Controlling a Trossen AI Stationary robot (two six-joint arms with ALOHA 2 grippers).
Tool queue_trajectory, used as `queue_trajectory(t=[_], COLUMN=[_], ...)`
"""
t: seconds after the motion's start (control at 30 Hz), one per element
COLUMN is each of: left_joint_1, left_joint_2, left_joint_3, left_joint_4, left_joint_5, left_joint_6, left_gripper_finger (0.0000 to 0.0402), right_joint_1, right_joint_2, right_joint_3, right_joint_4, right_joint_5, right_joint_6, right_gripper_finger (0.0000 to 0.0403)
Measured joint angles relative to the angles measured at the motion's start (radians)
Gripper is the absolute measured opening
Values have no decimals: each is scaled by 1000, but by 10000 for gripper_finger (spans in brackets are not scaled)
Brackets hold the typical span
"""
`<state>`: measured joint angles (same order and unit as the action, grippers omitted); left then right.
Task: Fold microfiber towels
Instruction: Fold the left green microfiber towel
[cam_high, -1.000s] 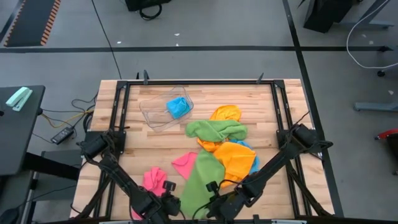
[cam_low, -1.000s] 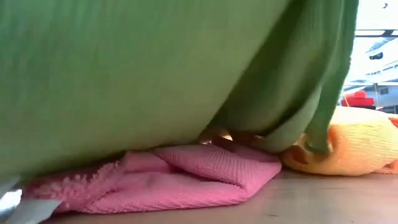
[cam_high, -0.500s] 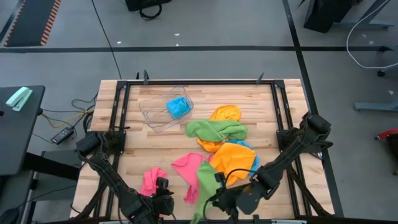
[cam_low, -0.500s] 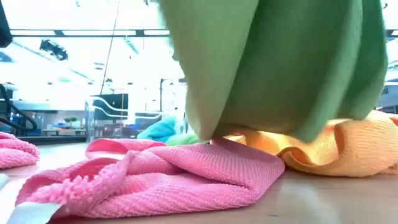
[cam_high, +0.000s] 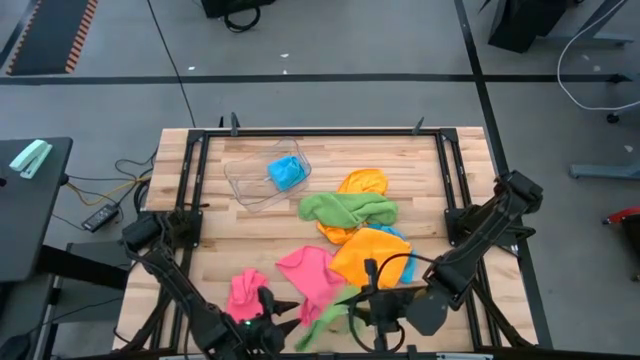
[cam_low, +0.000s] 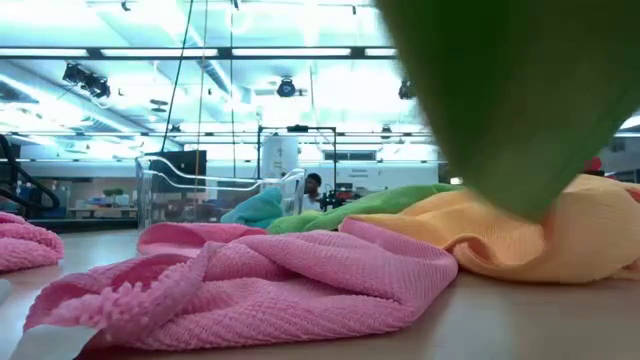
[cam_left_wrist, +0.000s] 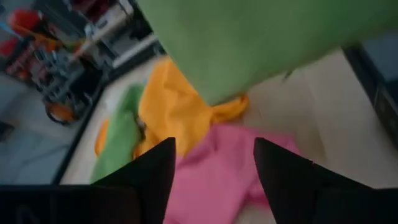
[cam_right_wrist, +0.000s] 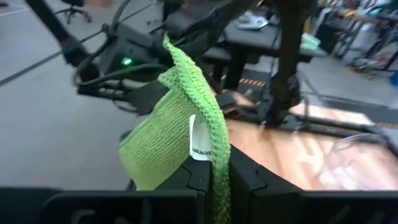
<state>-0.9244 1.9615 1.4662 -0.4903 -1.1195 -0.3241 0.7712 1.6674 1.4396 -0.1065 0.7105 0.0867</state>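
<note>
Since the earlier frame the green towel (cam_high: 325, 312) has left the left tool and now hangs from the right tool only.

It is lifted over the front edge of the counter (cam_high: 460, 180), just in front of the pink towel (cam_high: 312, 275), which lies flat beside the orange towel (cam_high: 372, 255). Right tool (cam_right_wrist: 214, 163) is closed tight on one hemmed corner with the label, probably so the cloth can hang straight before it is spread for folding. Left tool (cam_left_wrist: 214, 163) stands wide open with nothing between its fingers, close to a second pink towel (cam_high: 243, 292). Farther back from the pink towel lie another green towel (cam_high: 345, 208) and a clear tub (cam_high: 262, 178) with a blue towel (cam_high: 287, 172) inside.
</note>
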Motion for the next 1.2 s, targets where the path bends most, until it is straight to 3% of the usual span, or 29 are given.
queue_trajectory(t=[0.27, 0.63, 0.73, 0.9, 1.2], left_joint_1=[24, 25, 31, 36, 38], left_joint_2=[-14, -15, -15, -15, -15], left_joint_3=[0, 0, 0, 0, 0], left_joint_4=[357, 758, 776, 732, 816], left_joint_5=[-5, 14, 64, 66, 56], left_joint_6=[359, 642, 674, 664, 673], left_gripper_finger=[250, 237, 232, 240, 275], right_joint_1=[19, 87, 91, 88, 77], right_joint_2=[-2, -2, -2, -4, -52], right_joint_3=[84, 123, 123, 123, 124], right_joint_4=[-15, -21, -20, -14, -9], right_joint_5=[20, 122, 169, 196, 201], right_joint_6=[-82, -136, -136, -128, -96], right_gripper_finger=[37, 37, 37, 37, 37])
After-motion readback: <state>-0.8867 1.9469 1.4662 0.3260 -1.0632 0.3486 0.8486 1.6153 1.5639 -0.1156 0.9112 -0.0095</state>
